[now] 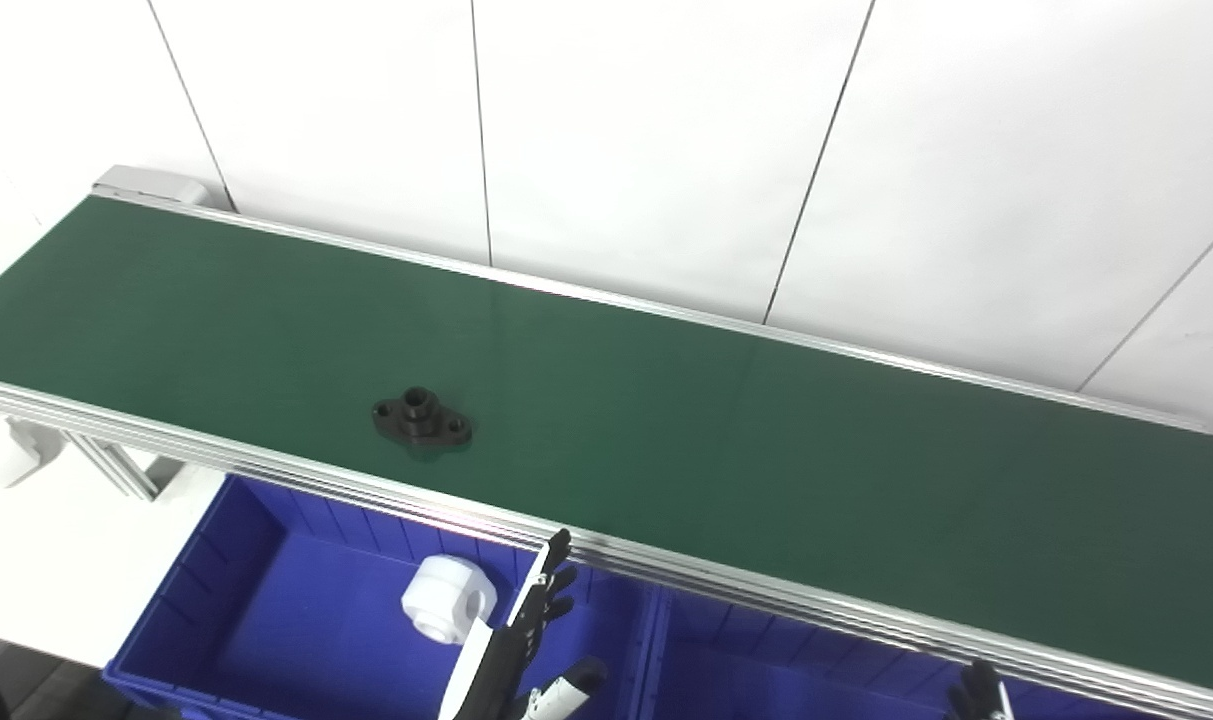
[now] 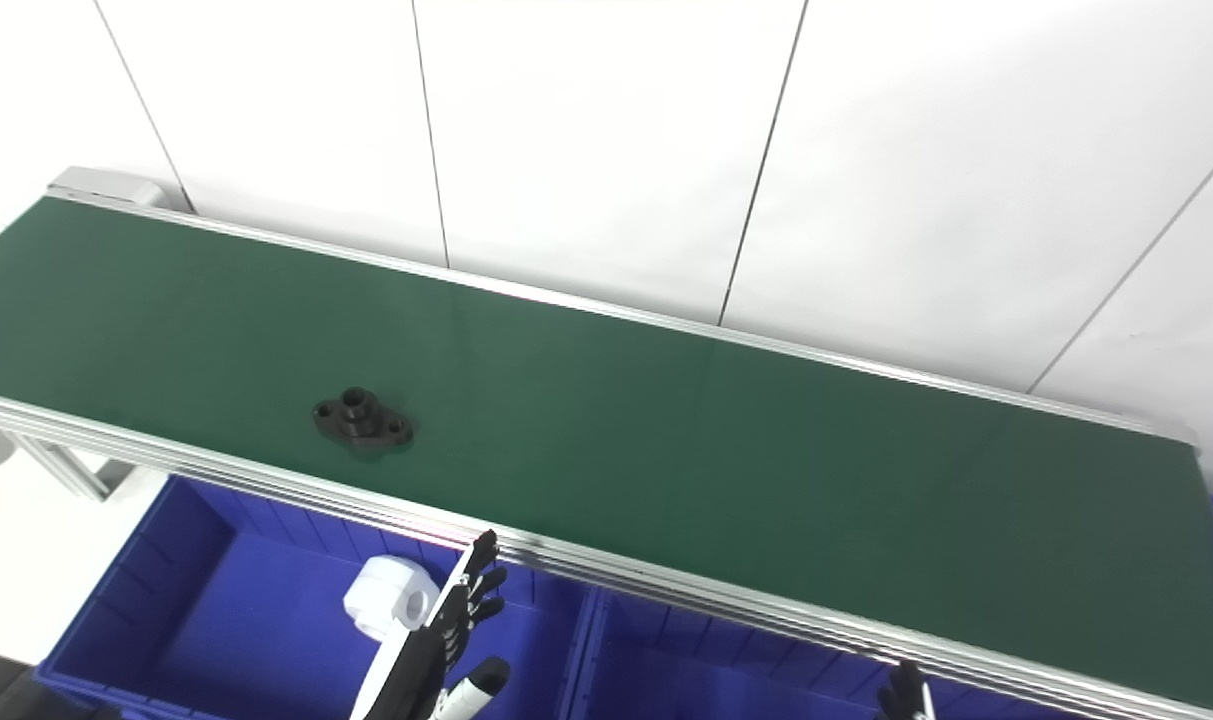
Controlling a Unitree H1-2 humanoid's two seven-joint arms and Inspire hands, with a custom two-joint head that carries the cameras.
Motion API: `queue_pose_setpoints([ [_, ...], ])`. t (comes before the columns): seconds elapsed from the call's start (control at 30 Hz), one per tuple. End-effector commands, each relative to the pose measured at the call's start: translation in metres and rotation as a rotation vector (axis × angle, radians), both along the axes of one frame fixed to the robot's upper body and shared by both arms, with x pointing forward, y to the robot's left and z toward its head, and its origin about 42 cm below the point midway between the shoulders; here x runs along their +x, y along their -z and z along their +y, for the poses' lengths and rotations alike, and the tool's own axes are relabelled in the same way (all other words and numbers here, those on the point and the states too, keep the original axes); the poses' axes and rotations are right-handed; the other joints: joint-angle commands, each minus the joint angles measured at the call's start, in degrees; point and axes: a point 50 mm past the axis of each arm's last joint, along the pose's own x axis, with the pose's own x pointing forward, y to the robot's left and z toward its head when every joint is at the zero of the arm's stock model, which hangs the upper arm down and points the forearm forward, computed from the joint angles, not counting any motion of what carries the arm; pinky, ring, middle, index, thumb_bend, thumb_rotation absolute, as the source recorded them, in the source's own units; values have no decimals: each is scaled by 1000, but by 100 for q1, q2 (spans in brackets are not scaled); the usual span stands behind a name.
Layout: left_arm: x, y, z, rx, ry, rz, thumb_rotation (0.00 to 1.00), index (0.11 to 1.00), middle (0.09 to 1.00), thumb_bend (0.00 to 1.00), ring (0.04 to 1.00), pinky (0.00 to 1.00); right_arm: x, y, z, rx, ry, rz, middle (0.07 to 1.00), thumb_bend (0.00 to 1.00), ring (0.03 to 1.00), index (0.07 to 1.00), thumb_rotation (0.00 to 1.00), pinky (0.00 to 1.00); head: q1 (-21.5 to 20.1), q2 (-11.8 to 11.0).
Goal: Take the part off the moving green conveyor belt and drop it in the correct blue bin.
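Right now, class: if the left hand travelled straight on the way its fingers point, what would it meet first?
Probably the conveyor's near aluminium rail: the left hand, open over the left blue bin, points up towards it. Depth is unclear, so it might pass above.

Green conveyor belt (image 1: 666, 430) bearing black flanged part (image 1: 421, 417)

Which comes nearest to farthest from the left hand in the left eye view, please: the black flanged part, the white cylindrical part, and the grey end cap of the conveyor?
From the left hand:
1. White cylindrical part, beside it in the blue bin.
2. Black flanged part, up on the belt.
3. Grey end cap, far upper left.
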Motion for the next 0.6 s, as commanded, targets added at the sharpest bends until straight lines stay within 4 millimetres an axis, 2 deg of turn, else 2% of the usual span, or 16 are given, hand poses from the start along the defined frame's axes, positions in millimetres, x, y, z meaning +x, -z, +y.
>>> queue_pose_setpoints([
  [0.0, 4, -4, -16, -48, 3, -45, 861, 1000, 1000, 633, 948, 900, 5, -11, -2, -73, -7, -88, 1000, 450, 998, 1000, 1000, 1000, -81, -105],
  [0.07, 4, -2, -14, -45, 5, -44, 864, 1000, 1000, 644, 947, 904, 9, -18, -2, -150, -11, -108, 1000, 435, 988, 1000, 1000, 1000, -136, -107],
  [0.1, 4, -2, -13, -43, 6, -43, 875, 1000, 1000, 649, 945, 897, 11, -21, -2, -189, -11, -121, 965, 396, 939, 1000, 905, 932, -136, -107],
  [0.13, 4, -2, -12, -39, 9, -41, 877, 1000, 1000, 650, 945, 896, 14, -27, -1, -239, -11, -145, 959, 389, 930, 1000, 887, 920, -240, -77],
  [0.17, 4, -2, -10, -37, 11, -41, 887, 1000, 1000, 657, 948, 901, 17, -30, -1, -274, -10, -162, 934, 467, 895, 1000, 784, 864, -240, -77],
  [0.2, 4, -2, -8, -36, 15, -39, 887, 1000, 1000, 657, 948, 901, 20, -36, -1, -321, -18, -189, 932, 473, 892, 1000, 777, 860, -343, -55],
  [0.27, 4, -2, -5, -36, 18, -37, 884, 1000, 1000, 662, 952, 917, 27, -46, -1, -398, -34, -243, 933, 531, 876, 1000, 690, 842, -448, -32],
  [0.3, 4, -2, -4, -37, 17, -36, 886, 1000, 1000, 668, 950, 909, 30, -51, -1, -429, -41, -269, 942, 589, 860, 1000, 590, 805, -460, -29],
  [0.33, 5, -2, -3, -33, 17, -34, 886, 1000, 1000, 670, 950, 906, 35, -60, -1, -465, -44, -308, 946, 609, 855, 1000, 556, 793, -523, 14],
  [0.37, 5, -2, -1, -25, 19, -30, 899, 1000, 1000, 679, 947, 897, 40, -69, -1, -500, -46, -343, 953, 693, 860, 999, 499, 773, -556, 57],
  [0.4, 5, -3, 0, -14, 23, -31, 906, 1000, 1000, 682, 947, 894, 46, -79, -1, -535, -44, -374, 952, 729, 858, 997, 480, 758, -572, 80],
  [0.43, 5, -3, 1, -7, 26, -32, 919, 1000, 1000, 666, 943, 885, 49, -85, 0, -559, -42, -393, 940, 808, 839, 988, 459, 714, -572, 80],
  [0.47, 5, -4, 2, -9, 27, -33, 917, 1000, 1000, 654, 942, 879, 54, -94, 1, -584, -38, -415, 924, 866, 826, 977, 451, 706, -644, 164],
  [0.57, 6, -4, 4, -22, 26, -33, 910, 1000, 1000, 638, 945, 877, 73, -118, 6, -650, -40, -491, 889, 923, 798, 956, 452, 674, -724, 255],
])
